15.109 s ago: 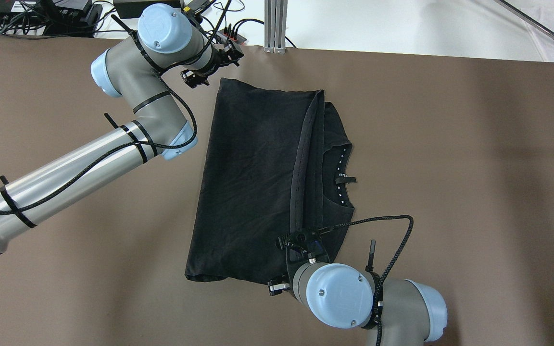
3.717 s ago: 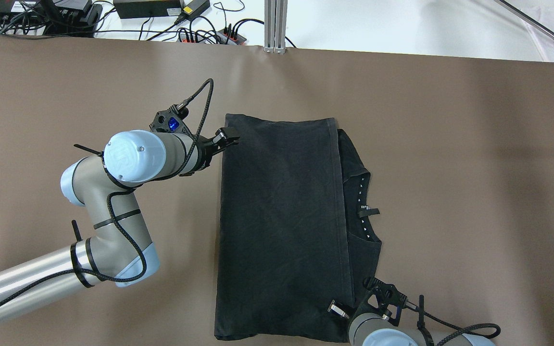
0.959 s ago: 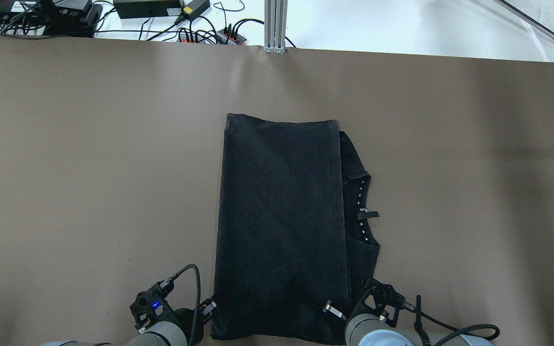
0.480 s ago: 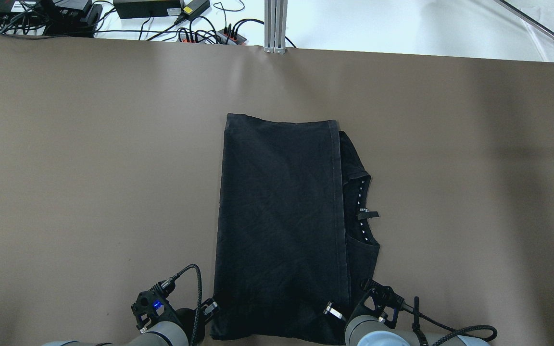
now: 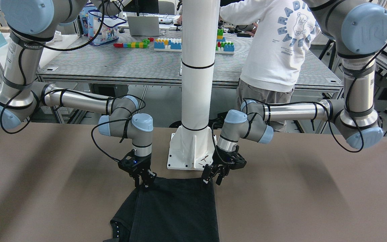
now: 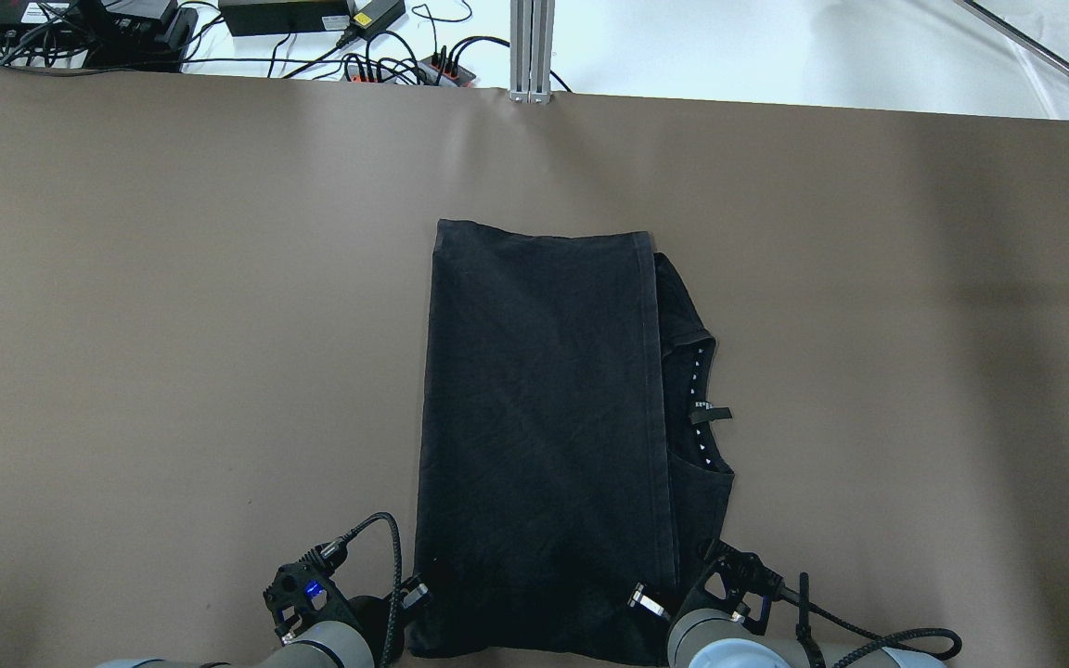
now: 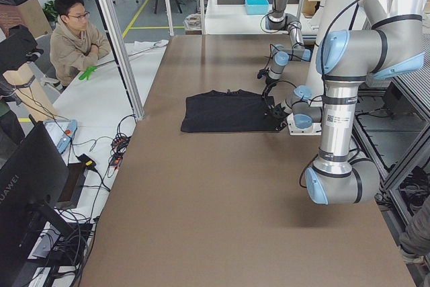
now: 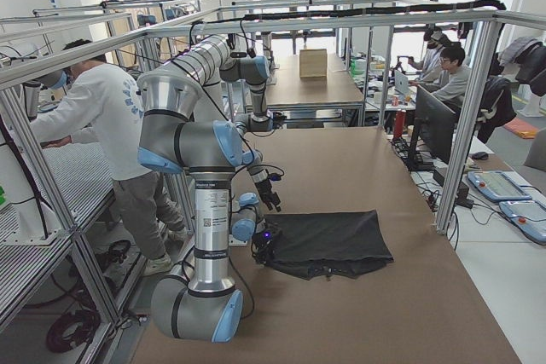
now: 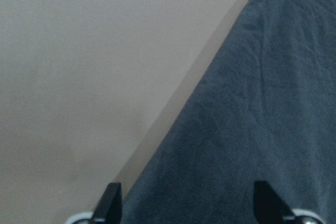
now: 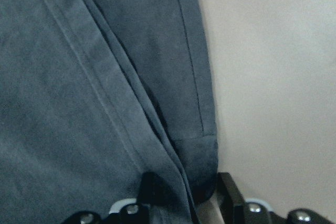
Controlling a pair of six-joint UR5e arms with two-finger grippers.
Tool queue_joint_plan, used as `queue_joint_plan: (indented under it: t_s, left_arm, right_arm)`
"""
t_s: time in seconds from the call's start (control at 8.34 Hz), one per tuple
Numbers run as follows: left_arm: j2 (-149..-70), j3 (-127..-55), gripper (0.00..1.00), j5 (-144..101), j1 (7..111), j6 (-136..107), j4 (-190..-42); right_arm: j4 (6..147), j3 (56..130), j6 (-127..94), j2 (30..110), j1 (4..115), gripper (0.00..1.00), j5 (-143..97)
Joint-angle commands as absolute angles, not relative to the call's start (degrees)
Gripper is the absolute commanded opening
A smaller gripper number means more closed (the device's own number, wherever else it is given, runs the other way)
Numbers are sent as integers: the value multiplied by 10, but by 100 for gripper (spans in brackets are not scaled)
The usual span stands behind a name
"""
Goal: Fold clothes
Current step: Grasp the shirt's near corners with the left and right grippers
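A black T-shirt (image 6: 539,417) lies folded lengthwise on the brown table (image 6: 173,325), its collar and label (image 6: 703,408) showing on the right. My left gripper (image 6: 409,598) is open at the shirt's near left corner. In the left wrist view (image 9: 187,203) the shirt's edge (image 9: 252,119) runs between its spread fingers. My right gripper (image 6: 655,603) is at the near right corner. In the right wrist view (image 10: 186,192) its jaws stand narrow with the hem corner (image 10: 202,156) between them. Both grippers show in the front view, left (image 5: 212,177) and right (image 5: 142,181).
The robot's white base column (image 5: 190,148) stands just behind the shirt's near edge. Cables and power strips (image 6: 358,37) and an aluminium post (image 6: 531,51) lie beyond the table's far edge. A person in a white sweatshirt (image 5: 274,50) stands behind the robot.
The shirt was pulled nearer to me and squared up. My left arm left the far left corner and came to the near left corner. In the last second almost nothing has moved.
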State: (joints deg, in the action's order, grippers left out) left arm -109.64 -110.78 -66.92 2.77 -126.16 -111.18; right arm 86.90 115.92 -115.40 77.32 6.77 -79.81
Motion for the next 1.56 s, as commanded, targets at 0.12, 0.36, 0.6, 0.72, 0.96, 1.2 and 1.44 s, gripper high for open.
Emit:
queue_joint_plan:
  t_s: [0.12,0.36,0.6,0.72,0.96,1.2,1.44]
  left_arm:
    - [-1102,-1100,90,-667,28,-1262,-1112]
    - [-1102,-1100,90,-667,28,-1262,-1112]
    - [-1102,-1100,90,-667,28,-1262,-1112]
    - [-1102,-1101,90,-667,28,-1262,-1112]
    - [-1101,-1100,89,-667,28,-1264,-1112]
    - [-1100,-1084,83,-657,20,-1298,-1113]
    - [-1107,-1081,69,-642,-6,-1303,-1114]
  right_arm:
    - [878,1158,-1156,772,64,41,-798]
    - [878,1158,-1156,769,62,0,-798]
    - [884,1162,-1156,766,63,0,-799]
    - [896,1175,-1155,759,65,0,-800]
    - [927,1187,-1155,749,65,0,-802]
    - [927,1188,-1156,748,65,0,-802]
    - [927,1189,-1156,749,66,0,-802]
